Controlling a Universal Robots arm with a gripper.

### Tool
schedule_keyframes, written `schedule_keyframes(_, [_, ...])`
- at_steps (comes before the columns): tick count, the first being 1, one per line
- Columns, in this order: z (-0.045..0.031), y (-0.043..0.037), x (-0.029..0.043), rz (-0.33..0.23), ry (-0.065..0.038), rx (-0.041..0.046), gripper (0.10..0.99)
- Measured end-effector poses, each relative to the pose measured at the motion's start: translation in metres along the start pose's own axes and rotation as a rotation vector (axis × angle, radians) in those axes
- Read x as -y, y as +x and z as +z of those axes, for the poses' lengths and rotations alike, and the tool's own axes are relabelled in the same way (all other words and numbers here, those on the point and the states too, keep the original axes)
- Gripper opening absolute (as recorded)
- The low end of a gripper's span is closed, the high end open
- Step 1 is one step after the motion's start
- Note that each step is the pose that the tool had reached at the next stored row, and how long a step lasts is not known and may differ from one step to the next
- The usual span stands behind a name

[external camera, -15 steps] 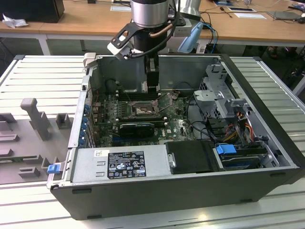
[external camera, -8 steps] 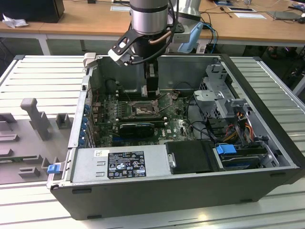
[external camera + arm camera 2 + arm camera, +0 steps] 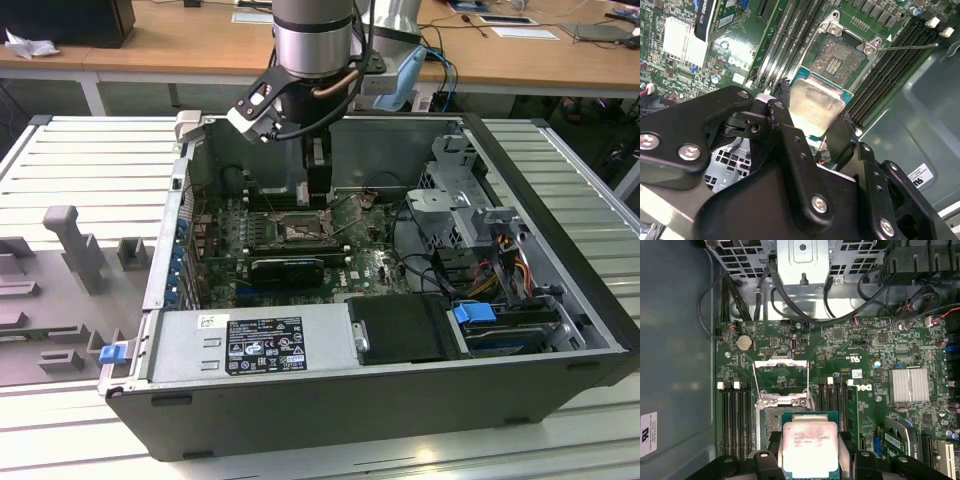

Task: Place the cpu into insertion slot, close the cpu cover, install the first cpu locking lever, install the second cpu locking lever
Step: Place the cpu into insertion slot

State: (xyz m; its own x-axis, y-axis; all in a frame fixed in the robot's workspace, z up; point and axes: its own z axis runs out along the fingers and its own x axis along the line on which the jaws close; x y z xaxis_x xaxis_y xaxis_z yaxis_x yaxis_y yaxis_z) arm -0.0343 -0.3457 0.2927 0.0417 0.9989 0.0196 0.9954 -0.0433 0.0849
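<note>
My gripper point(image 3: 811, 452) is shut on the cpu point(image 3: 810, 444), a pale silvery square chip on a green carrier, pinched by its two opposite edges between black fingers point(image 3: 774, 441). In the second wrist view the cpu point(image 3: 815, 102) hangs a little above the board, just short of the insertion slot point(image 3: 837, 56). The slot's dark centre is bare. The cpu cover point(image 3: 781, 376) is swung open on the drive cage side of the insertion slot point(image 3: 771, 416). A thin wire lever point(image 3: 910, 47) sticks out beside the slot. In the exterior view the gripper point(image 3: 318, 188) reaches down inside the case over the insertion slot point(image 3: 298, 231).
The green motherboard point(image 3: 865, 350) lies in an open computer case point(image 3: 560, 330). Black memory slots point(image 3: 735, 410) flank the socket. A silver heatsink point(image 3: 909, 385), a long black card point(image 3: 288, 268), cables point(image 3: 790, 305), a drive cage point(image 3: 460, 200) and a power supply point(image 3: 250, 345) surround it.
</note>
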Motion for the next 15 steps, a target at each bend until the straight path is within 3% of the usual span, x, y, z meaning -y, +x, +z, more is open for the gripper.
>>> schedule_keyframes(15, [0.0112,-0.0002,0.001,0.0,0.0,0.0,0.529])
